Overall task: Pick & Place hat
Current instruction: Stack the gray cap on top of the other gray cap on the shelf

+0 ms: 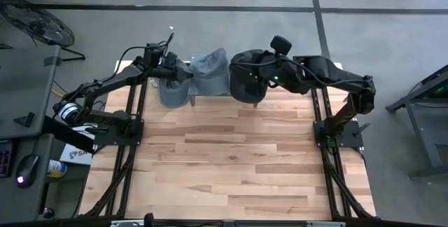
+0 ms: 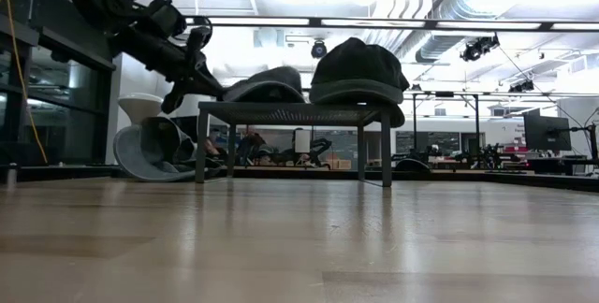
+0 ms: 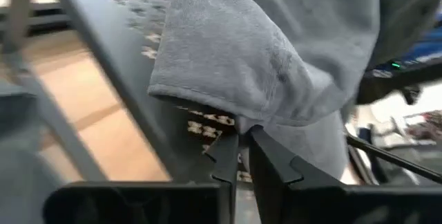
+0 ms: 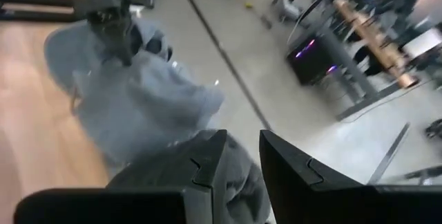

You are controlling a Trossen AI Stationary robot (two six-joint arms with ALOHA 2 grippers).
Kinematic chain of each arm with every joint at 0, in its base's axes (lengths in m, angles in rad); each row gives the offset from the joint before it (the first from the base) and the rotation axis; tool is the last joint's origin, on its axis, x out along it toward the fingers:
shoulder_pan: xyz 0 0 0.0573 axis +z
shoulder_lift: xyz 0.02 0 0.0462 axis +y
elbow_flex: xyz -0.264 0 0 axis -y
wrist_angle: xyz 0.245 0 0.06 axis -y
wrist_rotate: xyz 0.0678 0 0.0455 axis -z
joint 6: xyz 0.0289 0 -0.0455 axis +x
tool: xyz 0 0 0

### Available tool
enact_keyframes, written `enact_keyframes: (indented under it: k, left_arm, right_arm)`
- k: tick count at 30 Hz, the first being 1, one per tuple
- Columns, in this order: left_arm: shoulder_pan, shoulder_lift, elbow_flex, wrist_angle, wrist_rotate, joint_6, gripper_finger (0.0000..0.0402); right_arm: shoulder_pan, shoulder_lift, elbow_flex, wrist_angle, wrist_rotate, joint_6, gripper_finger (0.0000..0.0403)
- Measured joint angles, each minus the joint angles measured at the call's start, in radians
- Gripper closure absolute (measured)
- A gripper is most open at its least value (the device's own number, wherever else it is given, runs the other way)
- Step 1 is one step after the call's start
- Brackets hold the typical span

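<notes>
A low dark stand (image 2: 290, 108) stands at the table's far edge. A light grey hat (image 1: 210, 73) lies on its top, with my left gripper (image 3: 242, 140) shut at the hat's left edge. Beside it a dark hat (image 2: 360, 69) sits on the stand's right part, its brim hanging past the top's near edge. My right gripper (image 4: 242, 151) is above that hat, slightly open. Another grey hat (image 2: 154, 149) leans on the tabletop left of the stand. My left gripper pinches the light grey hat's lower cloth edge (image 3: 257, 122) between its two fingertips, only at their free ends. The fingers come from the table's left, slanting slightly down. The hat rests on the stand's top. My right gripper has nothing between its two fingers. It comes from the table's right, slanting down. It does not touch the dark hat. The hat sits upright on the stand.
The wooden tabletop (image 1: 224, 164) stretches bare from the stand to the near edge. Black frame rails (image 1: 133, 150) run along both sides. Beyond the far edge lies grey floor, with a fan (image 1: 38, 24) at far left.
</notes>
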Motion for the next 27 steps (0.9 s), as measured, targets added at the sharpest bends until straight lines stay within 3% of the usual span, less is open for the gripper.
enact_keyframes:
  k: [6, 14, 22, 27]
  left_arm:
    - [0.001, 0.0, -0.001, -0.02, -0.065, 0.022, 0.0312]
    - [0.001, -0.004, -0.001, -0.01, -0.014, 0.026, 0.0242]
    - [0.002, -0.024, 0.05, -0.039, -0.01, 0.02, 0.0228]
    - [0.002, -0.066, 0.117, -0.189, -0.09, 0.088, 0.0227]
  right_arm:
    - [-0.032, 0.0, 0.0, -0.045, -0.082, 0.021, 0.0325]
    - [-0.046, 0.0, 0.0, -0.046, -0.131, 0.03, 0.0325]
    - [-0.046, 0.0, 0.0, -0.05, -0.154, 0.025, 0.0325]
    - [-0.046, 0.0, 0.0, -0.052, -0.173, 0.045, 0.0325]
